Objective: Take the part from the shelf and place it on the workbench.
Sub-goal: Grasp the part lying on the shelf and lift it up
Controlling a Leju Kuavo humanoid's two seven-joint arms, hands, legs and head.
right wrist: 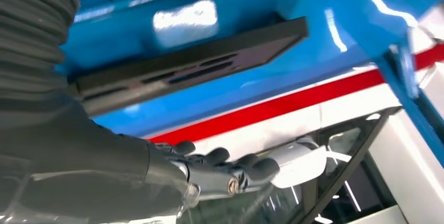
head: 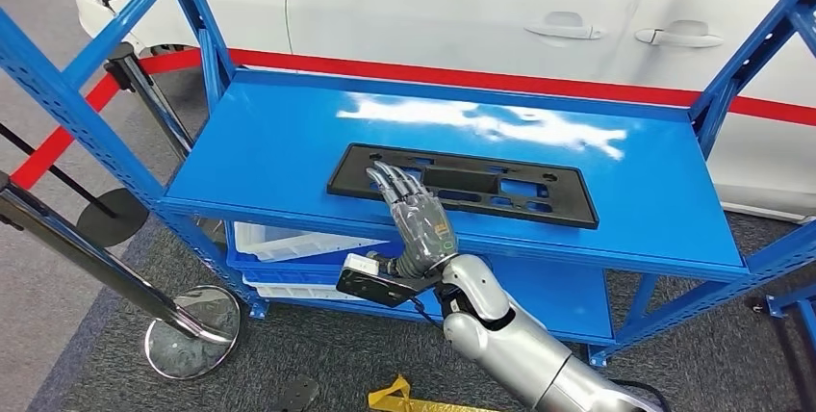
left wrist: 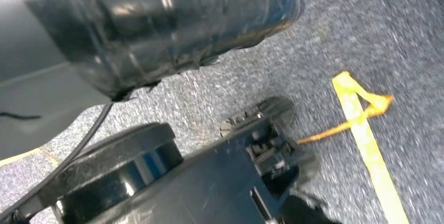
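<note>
The part [head: 577, 205] is a flat black rectangular frame with cut-outs, lying on the top board of the blue shelf [head: 289, 142] near its front edge. My right hand [head: 416, 215] reaches up from below the shelf front, its fingers stretched out and apart over the part's near left portion, holding nothing. In the right wrist view the same hand [right wrist: 220, 169] shows straight fingers a little off the part [right wrist: 199, 56], which lies flat on the blue board [right wrist: 324, 20]. Whether the fingertips touch the part I cannot tell.
A white car [head: 433, 8] stands close behind the shelf. Blue uprights [head: 58, 94] frame both sides. A white bin [head: 279, 239] sits on the lower board. A barrier post with a chrome base [head: 192, 330] stands at the left. Yellow tape [left wrist: 361, 124] marks the grey carpet.
</note>
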